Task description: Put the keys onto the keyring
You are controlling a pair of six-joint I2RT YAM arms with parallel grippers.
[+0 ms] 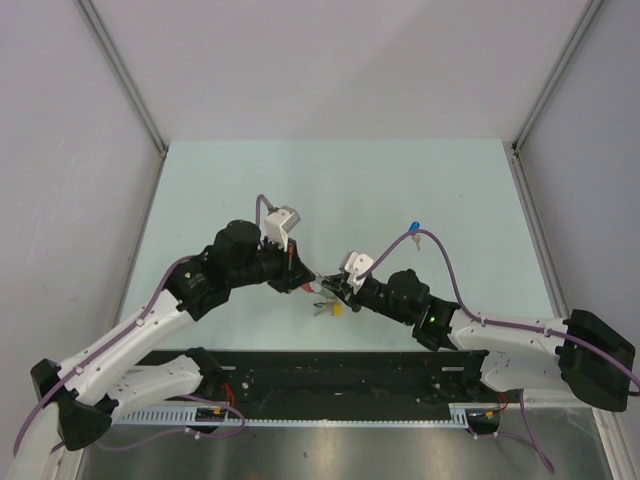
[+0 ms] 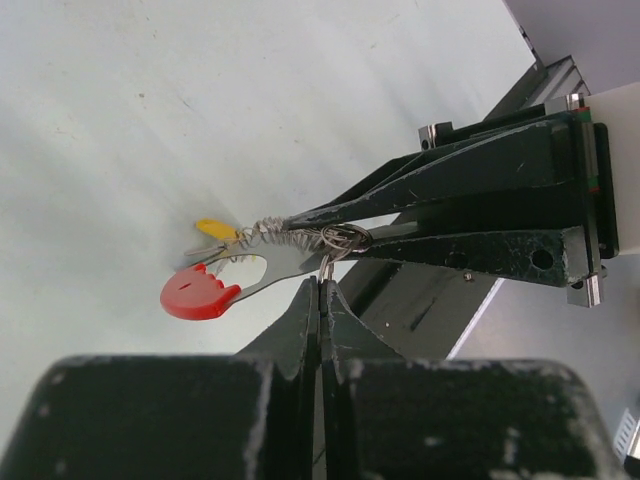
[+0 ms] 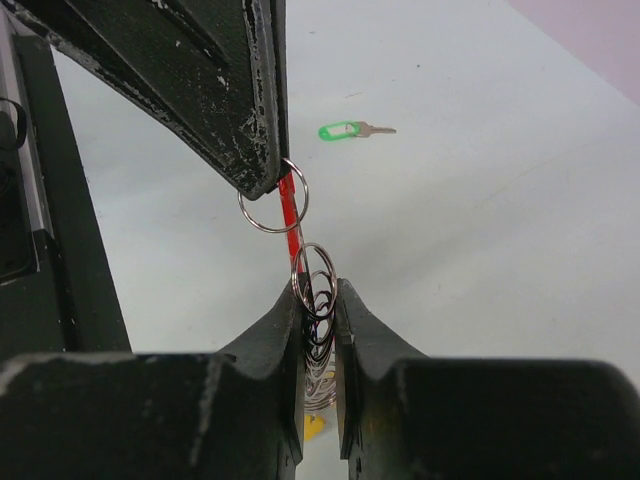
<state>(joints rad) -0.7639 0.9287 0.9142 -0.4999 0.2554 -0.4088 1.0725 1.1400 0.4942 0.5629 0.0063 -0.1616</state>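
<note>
On the pale green table (image 1: 250, 180), the two grippers meet at the keyring (image 2: 275, 262), which is held between them. The left gripper (image 2: 322, 285) is fully closed, pinching one of its split rings. The right gripper (image 3: 320, 292) clamps the bunched rings, seemingly touching both sides. The blue key (image 1: 414, 225) lies well beyond the keyring, to its right. The green key (image 3: 345, 130) also lies apart from it.

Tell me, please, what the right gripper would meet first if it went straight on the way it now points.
Past the keyring that the right gripper pinches, probably the left gripper, whose shut tips sit just ahead on the same bunch; depth is hard to judge.
</note>
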